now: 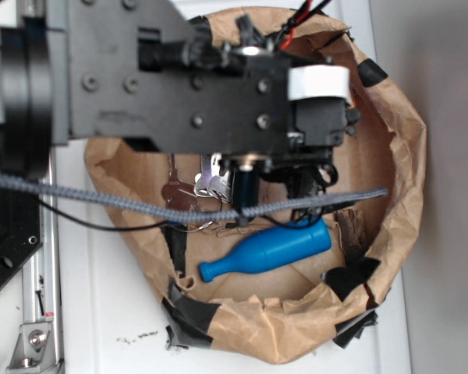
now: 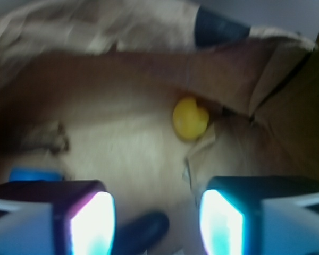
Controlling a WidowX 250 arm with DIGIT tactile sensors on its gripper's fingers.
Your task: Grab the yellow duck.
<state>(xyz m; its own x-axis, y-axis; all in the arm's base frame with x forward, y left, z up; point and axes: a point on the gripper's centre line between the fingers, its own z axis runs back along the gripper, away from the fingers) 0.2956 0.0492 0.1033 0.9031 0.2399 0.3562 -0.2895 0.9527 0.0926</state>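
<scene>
The gripper (image 2: 158, 218) hangs inside the brown paper nest (image 1: 398, 195), its 2 fingers (image 2: 90, 223) apart and empty. The yellow duck (image 2: 190, 119) sits against the nest's far wall; the blue pin (image 1: 267, 249) lies near its front edge.

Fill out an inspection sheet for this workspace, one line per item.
Surface: crumpled brown paper nest patched with black tape, sitting on a white table.
Job's things: yellow duck lies on the paper by the nest wall, ahead of the fingers; hidden under the arm in the exterior view.
Clutter: blue pin lying on its side; bunch of keys beside it.
Grippers: gripper open, nothing between the fingers, not yet at the duck.
Cables: grey braided cable and a thin black wire cross over the nest; red wire at the top.
Surroundings: metal rail at the left.
</scene>
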